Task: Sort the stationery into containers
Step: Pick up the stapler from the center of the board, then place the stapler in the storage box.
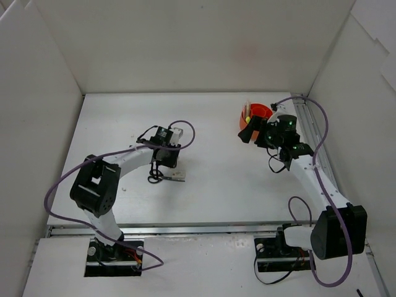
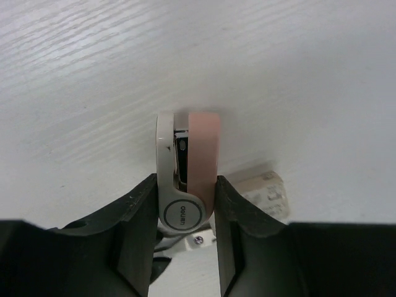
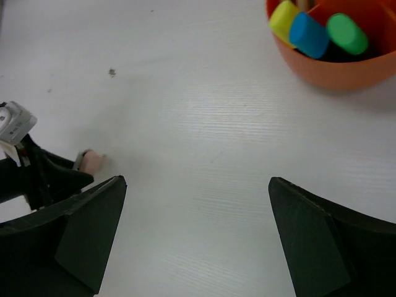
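My left gripper (image 2: 185, 187) is shut on a pink and white stapler. In the top view this gripper (image 1: 167, 163) is at mid-left. A beige eraser (image 2: 267, 193) lies just right of it. Black-handled scissors (image 1: 157, 176) lie under the gripper. The orange cup (image 1: 259, 113) stands at the back right. It shows in the right wrist view (image 3: 334, 73) holding highlighters with yellow (image 3: 283, 18), blue (image 3: 308, 34) and green (image 3: 346, 33) ends. My right gripper (image 3: 195, 182) is open and empty, just in front of the cup (image 1: 250, 133).
White walls enclose the table on the left, back and right. A metal rail (image 1: 185, 229) runs along the near edge. Purple cables loop off both arms. The left arm (image 3: 28, 176) shows at the left edge of the right wrist view.
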Motion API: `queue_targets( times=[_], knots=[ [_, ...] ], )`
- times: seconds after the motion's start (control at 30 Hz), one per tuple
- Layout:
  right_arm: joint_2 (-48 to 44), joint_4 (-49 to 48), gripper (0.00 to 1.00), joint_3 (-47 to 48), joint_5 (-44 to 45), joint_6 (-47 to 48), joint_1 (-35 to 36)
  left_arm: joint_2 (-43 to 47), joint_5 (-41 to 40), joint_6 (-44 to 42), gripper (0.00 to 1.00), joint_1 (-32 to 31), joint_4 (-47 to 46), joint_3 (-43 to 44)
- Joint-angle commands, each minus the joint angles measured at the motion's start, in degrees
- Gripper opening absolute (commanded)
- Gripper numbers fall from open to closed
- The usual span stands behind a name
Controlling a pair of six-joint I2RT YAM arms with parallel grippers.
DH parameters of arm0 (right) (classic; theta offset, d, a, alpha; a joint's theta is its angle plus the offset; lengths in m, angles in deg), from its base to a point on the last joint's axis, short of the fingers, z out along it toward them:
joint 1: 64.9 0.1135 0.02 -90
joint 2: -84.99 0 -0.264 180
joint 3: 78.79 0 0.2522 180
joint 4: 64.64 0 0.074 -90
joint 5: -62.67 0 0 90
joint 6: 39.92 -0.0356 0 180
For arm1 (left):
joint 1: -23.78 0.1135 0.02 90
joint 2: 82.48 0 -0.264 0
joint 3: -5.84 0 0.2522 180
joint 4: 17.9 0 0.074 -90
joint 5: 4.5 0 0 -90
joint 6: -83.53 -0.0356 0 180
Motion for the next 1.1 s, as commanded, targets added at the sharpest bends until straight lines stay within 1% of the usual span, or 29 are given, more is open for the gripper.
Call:
queue_targets(
  times=[0.0,0.03,0.07,0.1,0.17,0.23,0.3,0.4,0.43,0.47,0.57,0.63,0.67,0.73,0.83,0.87,0.93,0.97,1.03,1.07],
  knots=[
    [0.0,-17.2,0.98,-4.1,-14.5,-7.6,1.4,9.8,6.1,-3.9,0.21,-1.4,-5.6,-0.9],
    [0.6,-19.4,0.98,-4.8,-15.8,-9.1,1.8,11.5,8.1,-4.7,0.21,-2.1,-6.9,-2.0],
    [1.5,-21.4,0.98,-5.5,-16.7,-10.5,2.4,13.0,11.8,-5.6,0.21,-2.1,-9.9,-4.2],
    [3.3,-25.4,0.98,-6.4,-18.0,-13.2,3.8,15.6,13.5,-6.8,0.22,-2.7,-11.3,-5.2],
    [5.1,-27.8,0.98,-6.7,-18.2,-15.7,6.5,17.6,18.5,-7.9,0.23,-3.2,-13.8,-7.0],
    [7.9,-32.1,0.98,-7.3,-17.3,-19.7,8.6,19.0,20.3,-9.3,0.23,-4.6,-14.4,-7.3],
    [10.7,-35.4,0.98,-7.0,-16.1,-23.2,12.3,19.8,20.4,-9.8,0.23,-5.5,-14.6,-7.4],
    [13.7,-38.1,0.98,-6.0,-11.8,-26.5,17.6,20.5,20.1,-10.0,0.23,-6.6,-15.6,-7.8],
    [14.4,-38.5,0.98,-5.7,-9.7,-27.4,18.2,20.7,20.2,-10.0,0.23,-7.2,-15.8,-7.8],
    [15.0,-39.0,0.98,-5.5,-8.9,-28.0,20.7,20.8,19.6,-9.9,0.23,-7.2,-16.1,-7.8],
    [16.4,-40.3,0.98,-4.5,-6.2,-29.2,23.7,20.8,18.1,-9.6,0.23,-7.2,-16.4,-7.5],
    [17.2,-40.3,0.98,-4.3,-5.4,-30.2,24.2,21.2,17.6,-9.1,0.23,-7.8,-16.5,-7.6],
    [17.4,-40.3,0.98,-4.2,-5.3,-30.5,25.0,21.2,17.0,-8.7,0.23,-7.8,-18.3,-7.7],
    [18.1,-40.3,0.95,-4.3,-5.2,-31.5,25.4,21.5,16.3,-8.5,0.23,-7.8,-18.7,-7.7],
    [18.4,-40.3,0.85,-5.0,-5.2,-32.4,26.0,21.5,14.4,-7.9,0.23,-7.8,-18.9,-7.2],
    [18.3,-40.3,0.78,-5.1,-5.2,-32.6,26.1,21.4,14.3,-7.8,0.23,-7.8,-19.0,-7.1],
    [18.4,-40.3,0.68,-5.2,-4.6,-32.5,26.6,21.4,14.3,-7.6,0.23,-7.8,-19.4,-7.1],
    [18.1,-40.2,0.59,-5.0,-4.6,-32.3,26.9,21.4,14.2,-7.5,0.23,-7.8,-19.5,-7.1],
    [18.4,-40.3,0.49,-4.7,-4.4,-32.0,27.3,21.3,14.2,-7.5,0.23,-7.8,-19.5,-7.1],
    [18.4,-40.3,0.42,-4.2,-4.5,-31.7,27.4,21.4,14.4,-7.5,0.23,-7.8,-19.6,-7.1]
  ],
)
